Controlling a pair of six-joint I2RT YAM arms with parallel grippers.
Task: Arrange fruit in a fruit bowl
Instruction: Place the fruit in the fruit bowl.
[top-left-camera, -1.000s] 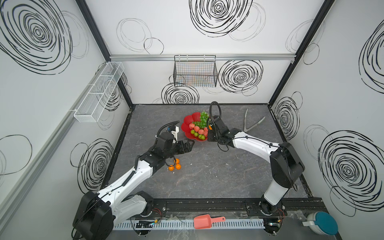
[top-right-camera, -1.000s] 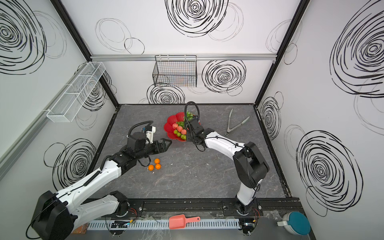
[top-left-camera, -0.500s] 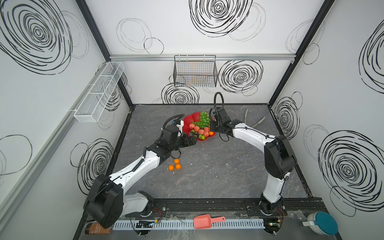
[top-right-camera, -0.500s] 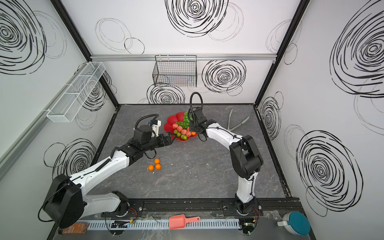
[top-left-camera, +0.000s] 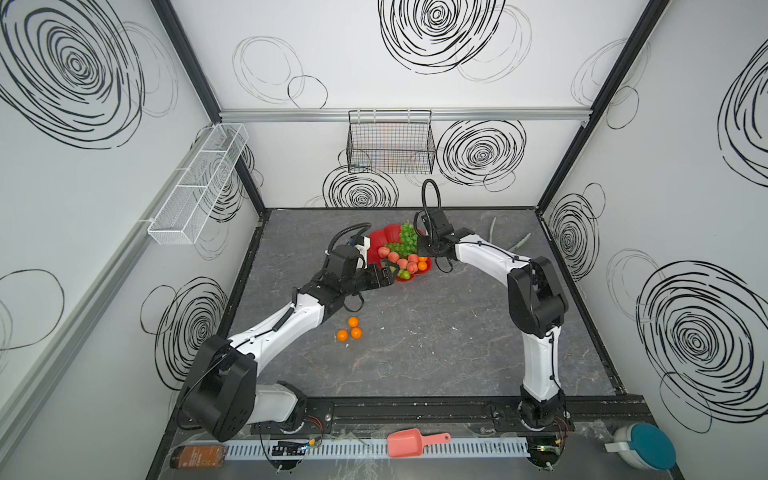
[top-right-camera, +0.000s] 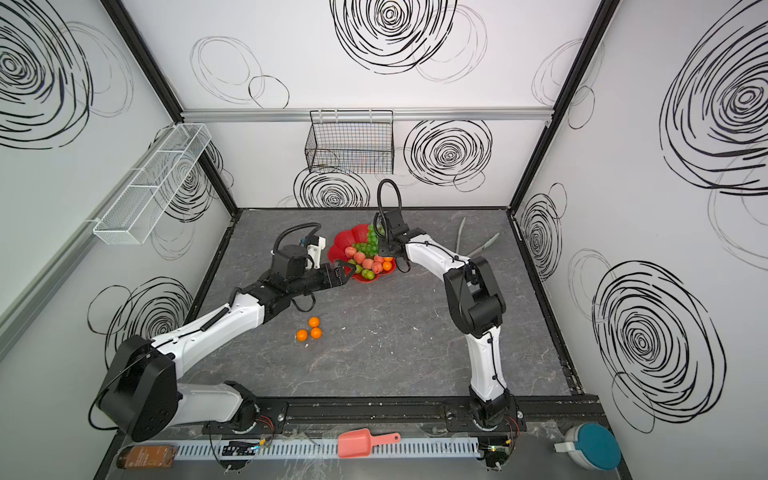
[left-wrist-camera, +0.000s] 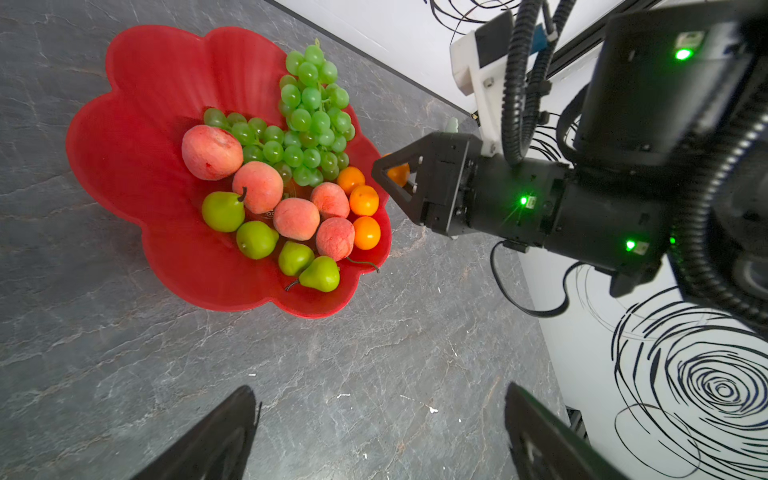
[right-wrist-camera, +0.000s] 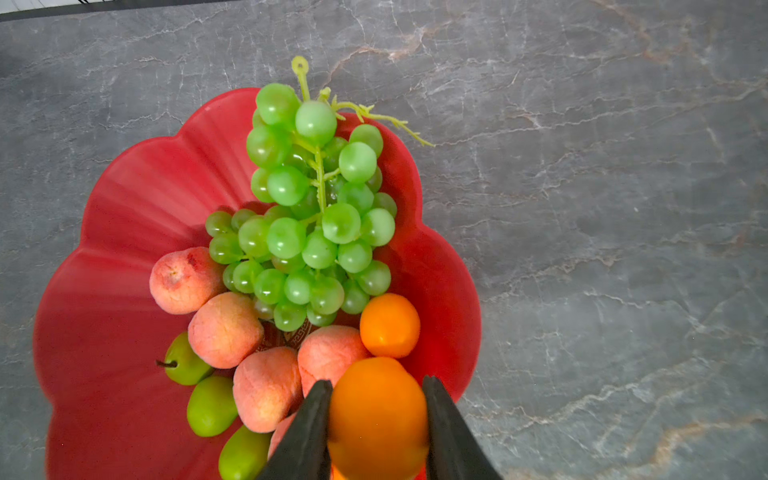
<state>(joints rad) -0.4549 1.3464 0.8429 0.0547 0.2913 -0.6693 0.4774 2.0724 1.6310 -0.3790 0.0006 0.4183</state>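
1. Bowl (top-left-camera: 379, 242) stood far centre on the table (top-left-camera: 436, 353); its bare left half showed in the left wrist view (left-wrist-camera: 141, 124).
2. Contents: grapes (left-wrist-camera: 307, 124) on the far side, five peaches (left-wrist-camera: 296, 218) in a row across the middle, four pears (left-wrist-camera: 257, 239) on the near side, three rim tangerines (left-wrist-camera: 364, 200) along the right edge.
3. Right gripper (right-wrist-camera: 376, 380) was clenched on a tangerine (right-wrist-camera: 378, 415), held over the bowl's right rim just beside the rim tangerines. Could not tell whether it touched them.
4. Left gripper (top-right-camera: 348, 270) was released, jaws wide with nothing between them, at the bowl's near-left rim.
5. Three loose tangerines (top-left-camera: 351, 330) lay clustered on the table, nearer than the bowl and well apart from it, just right of the left arm.
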